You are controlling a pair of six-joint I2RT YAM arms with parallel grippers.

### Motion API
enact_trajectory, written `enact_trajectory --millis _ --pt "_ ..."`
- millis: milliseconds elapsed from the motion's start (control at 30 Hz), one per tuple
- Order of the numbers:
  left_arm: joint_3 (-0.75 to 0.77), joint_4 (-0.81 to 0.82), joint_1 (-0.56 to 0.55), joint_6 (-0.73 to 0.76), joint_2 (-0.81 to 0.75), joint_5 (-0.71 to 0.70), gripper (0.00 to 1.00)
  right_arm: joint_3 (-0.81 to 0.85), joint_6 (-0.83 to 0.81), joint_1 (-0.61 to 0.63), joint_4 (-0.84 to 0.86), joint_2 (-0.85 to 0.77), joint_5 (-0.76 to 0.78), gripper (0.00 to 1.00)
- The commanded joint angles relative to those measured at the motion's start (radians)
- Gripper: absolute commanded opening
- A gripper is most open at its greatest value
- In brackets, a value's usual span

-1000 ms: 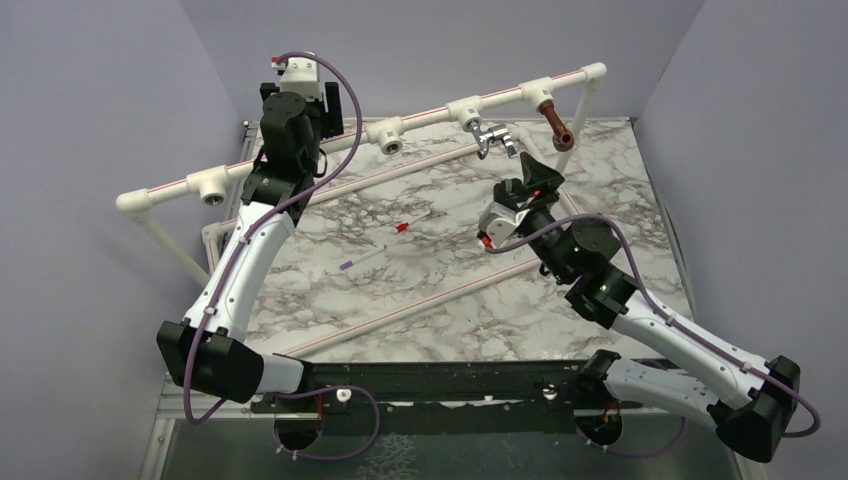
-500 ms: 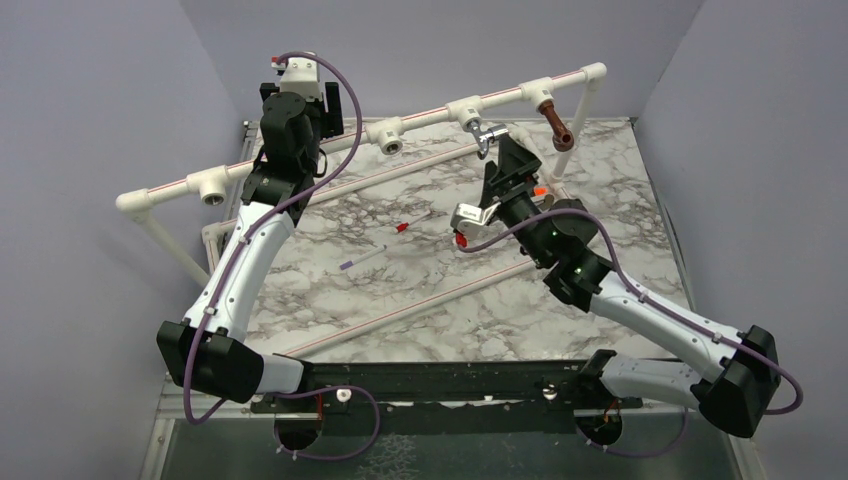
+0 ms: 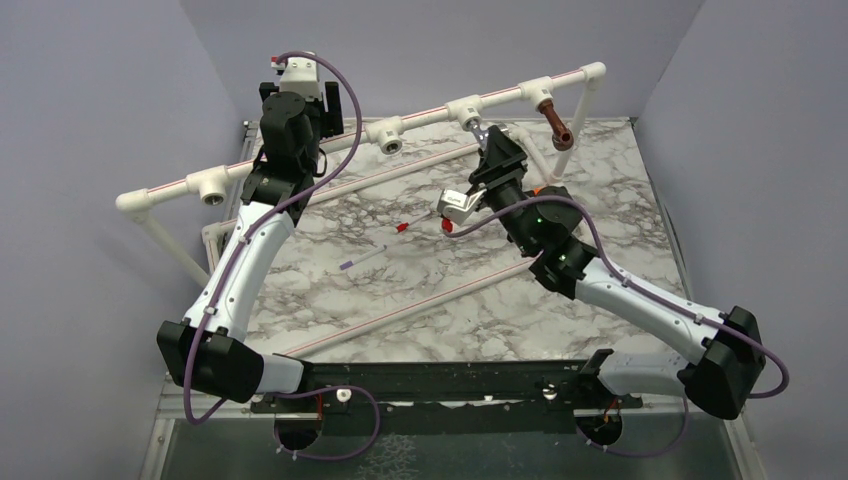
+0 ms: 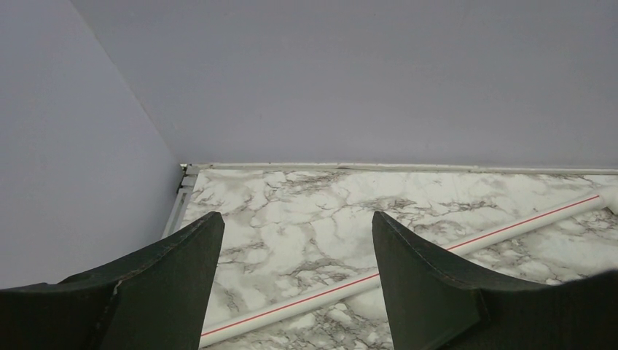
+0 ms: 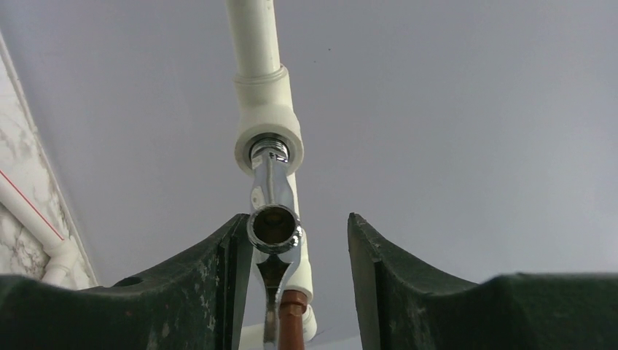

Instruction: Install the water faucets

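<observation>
Along the white pipe rail (image 3: 430, 118), the left gripper (image 4: 295, 226) gapes empty. The right gripper (image 5: 296, 219) straddles the chrome faucet (image 5: 271, 219) in the rail's tee, not clamped, with one finger seemingly touching. An off-centre squeeze could cross-thread it or knock the neighbouring reddish-brown faucet (image 3: 555, 125).

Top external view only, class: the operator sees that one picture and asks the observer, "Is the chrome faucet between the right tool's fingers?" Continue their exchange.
Observer: Yes. From the right wrist, the chrome faucet stands between the jaws of the right tool, with its threaded end in a white socket.
Operator: Is it gripped?
Observer: No. One finger lies against it, but a gap separates it from the other finger.
Operator: And the other arm?
Observer: The left tool is open, with only the marble table and a white pipe beyond it.
</observation>
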Motion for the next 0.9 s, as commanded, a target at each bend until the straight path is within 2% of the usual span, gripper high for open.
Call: enact_trajectory --millis 0,167,333,467,700,867 --pt "-0.014 -0.090 0.012 0.003 0.018 0.010 0.76 0.050 -0.002 -0.001 0.066 0.033 0.032 0.49" --pt "-0.014 -0.090 0.012 0.003 0.017 0.010 0.76 0.052 0.030 -0.001 0.070 0.048 0.040 0.31" --pt "-0.014 -0.091 0.012 0.002 0.016 0.012 0.76 0.049 0.061 -0.001 0.087 0.054 0.047 0.20" --pt "-0.013 -0.092 0.012 0.001 0.016 0.012 0.76 0.056 0.141 -0.001 0.093 0.060 0.045 0.02" --pt "-0.013 -0.093 0.012 0.000 0.016 0.012 0.77 0.046 0.416 -0.001 0.145 0.054 0.037 0.00" --pt "-0.013 -0.095 0.012 0.000 0.018 0.012 0.77 0.040 0.680 -0.002 0.193 0.041 0.053 0.00"
